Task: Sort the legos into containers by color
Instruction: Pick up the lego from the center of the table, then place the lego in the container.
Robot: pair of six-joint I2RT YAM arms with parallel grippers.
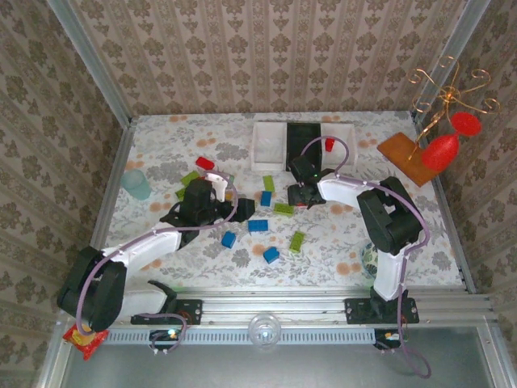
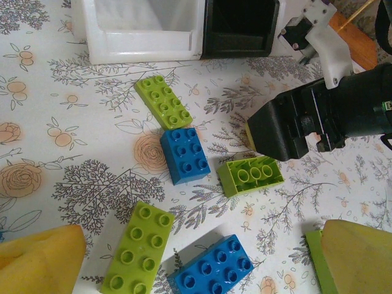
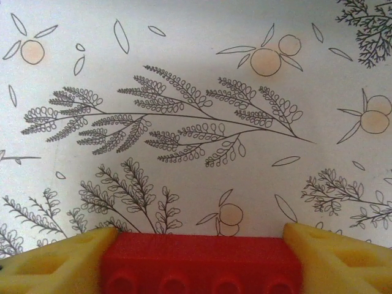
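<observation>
Flowery tablecloth [image 1: 355, 234] is littered with loose green and blue legos [image 2: 184, 153], so sorting's barely started imo. One red piece [image 1: 329, 144] looks parked in the right-hand white bin [image 1: 349, 129]. The right gripper [image 3: 199, 245] is clamped on a red brick [image 3: 199, 266], snug between its yellow fingertips. The left gripper [image 2: 199, 251] hangs wide open above the greens and blues.

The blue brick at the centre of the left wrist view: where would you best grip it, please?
Probably come straight down and pinch the blue brick by its long side walls: it lies flat, studs up. Its far end almost meets a lime brick, leaving little finger room there; mind the upturned lime brick close on its right.
</observation>
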